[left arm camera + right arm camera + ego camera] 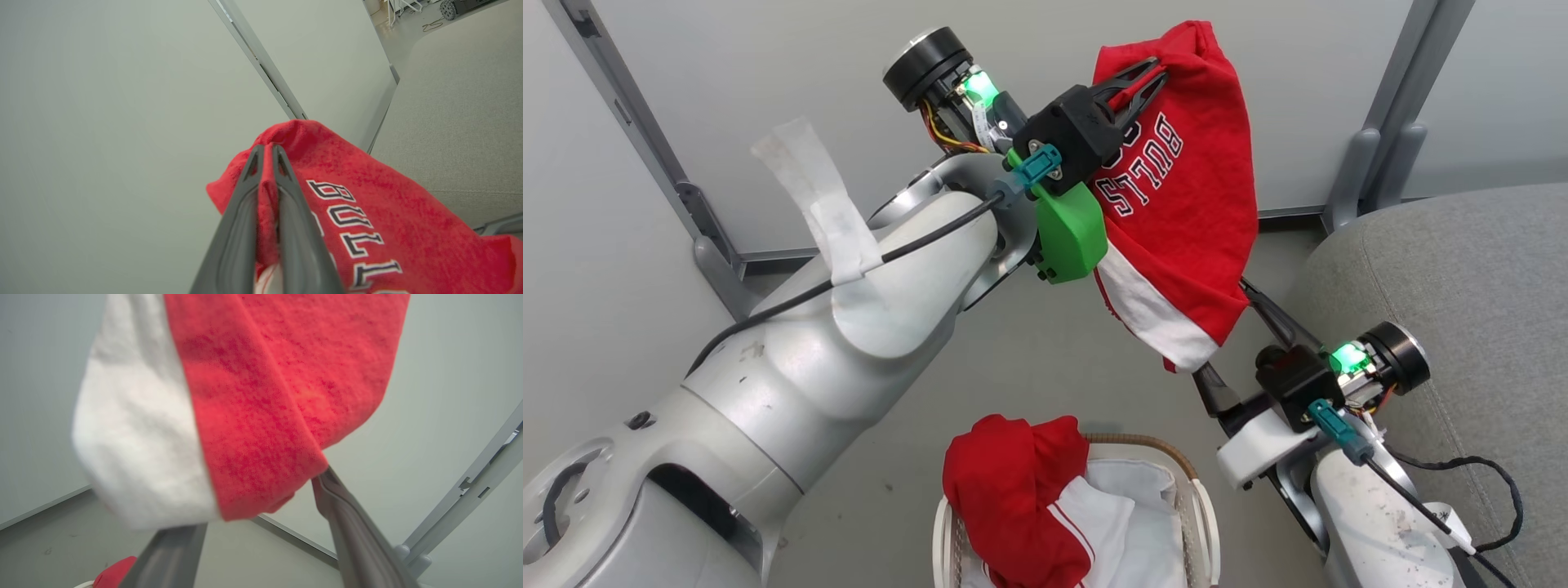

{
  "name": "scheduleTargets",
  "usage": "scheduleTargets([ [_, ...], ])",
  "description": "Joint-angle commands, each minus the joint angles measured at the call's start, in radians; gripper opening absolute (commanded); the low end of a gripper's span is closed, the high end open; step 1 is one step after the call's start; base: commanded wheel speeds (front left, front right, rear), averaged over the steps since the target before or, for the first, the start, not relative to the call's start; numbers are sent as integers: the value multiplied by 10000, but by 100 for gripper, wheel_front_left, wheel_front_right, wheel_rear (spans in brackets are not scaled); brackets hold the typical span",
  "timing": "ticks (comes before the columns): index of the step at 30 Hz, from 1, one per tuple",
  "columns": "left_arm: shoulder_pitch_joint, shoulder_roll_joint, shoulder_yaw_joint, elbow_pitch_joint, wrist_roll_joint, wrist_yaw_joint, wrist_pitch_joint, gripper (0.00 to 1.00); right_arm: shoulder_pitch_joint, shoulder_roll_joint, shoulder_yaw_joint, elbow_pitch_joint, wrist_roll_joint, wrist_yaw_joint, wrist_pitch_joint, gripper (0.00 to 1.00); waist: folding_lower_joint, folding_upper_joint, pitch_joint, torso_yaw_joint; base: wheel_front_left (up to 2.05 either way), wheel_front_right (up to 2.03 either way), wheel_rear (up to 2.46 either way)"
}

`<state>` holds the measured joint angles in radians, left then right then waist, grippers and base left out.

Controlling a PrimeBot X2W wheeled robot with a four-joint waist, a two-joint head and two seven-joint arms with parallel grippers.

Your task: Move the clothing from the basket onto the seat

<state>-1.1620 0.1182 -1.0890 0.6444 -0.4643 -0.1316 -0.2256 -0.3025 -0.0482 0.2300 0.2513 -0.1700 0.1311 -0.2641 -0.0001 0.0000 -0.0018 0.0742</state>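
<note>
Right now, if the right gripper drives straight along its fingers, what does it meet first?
The jersey: its lower hem hangs just ahead of the right gripper's open fingers, and one fingertip seems to touch it. The left gripper pinches its top. The exact gap is unclear.

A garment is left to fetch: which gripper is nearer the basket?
Right. The open right gripper hangs just up and right of the basket in the head view, below the shirt. The left gripper is high above it, shut on the shirt.

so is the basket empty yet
Not empty. A red garment with a white striped panel lies bunched in the basket; the BULLS garment hangs above it from the shut left gripper.
</note>
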Motion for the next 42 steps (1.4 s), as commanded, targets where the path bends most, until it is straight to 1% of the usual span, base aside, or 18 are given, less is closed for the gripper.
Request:
scheduleTargets([
  [1,-153,5,-21,-14,-71,26,-60,0,-130,-40,-76,-145,55,-7,-7,100,1,0,-9,6,0,0,0],
  [8,35,-9,-145,-4,-175,25,-119,0,-540,-39,-128,-608,255,-7,-7,100,1,0,-33,20,0,0,0],
  [12,147,3,-199,13,-259,25,-150,0,-748,-42,-67,-556,444,-7,-7,100,1,0,-45,30,0,0,0],
  [13,172,13,-210,16,-262,25,-158,0,-799,-40,-55,-521,471,-7,-7,62,1,0,-43,32,0,0,0],
  [14,201,26,-218,23,-276,25,-161,0,-837,-37,-20,-472,525,-7,-7,38,1,0,-41,34,0,0,0],
  [15,231,41,-223,34,-303,25,-168,0,-842,-37,2,-411,560,-7,-7,18,1,0,-39,34,0,0,0],
  [16,248,54,-223,48,-322,25,-176,0,-853,-40,20,-359,588,-7,-7,7,1,0,-35,32,0,0,0],
  [17,255,67,-229,59,-344,25,-190,0,-888,-40,41,-294,625,-7,-7,0,1,0,-28,30,0,0,0],
  [33,396,175,-225,149,-534,110,-261,0,-973,-39,25,-177,755,-7,-7,0,1,0,63,-57,0,0,0],
  [42,719,213,-141,193,-705,248,-315,0,-985,-39,-43,-172,770,-7,-7,0,1,0,125,-59,0,0,0],
])
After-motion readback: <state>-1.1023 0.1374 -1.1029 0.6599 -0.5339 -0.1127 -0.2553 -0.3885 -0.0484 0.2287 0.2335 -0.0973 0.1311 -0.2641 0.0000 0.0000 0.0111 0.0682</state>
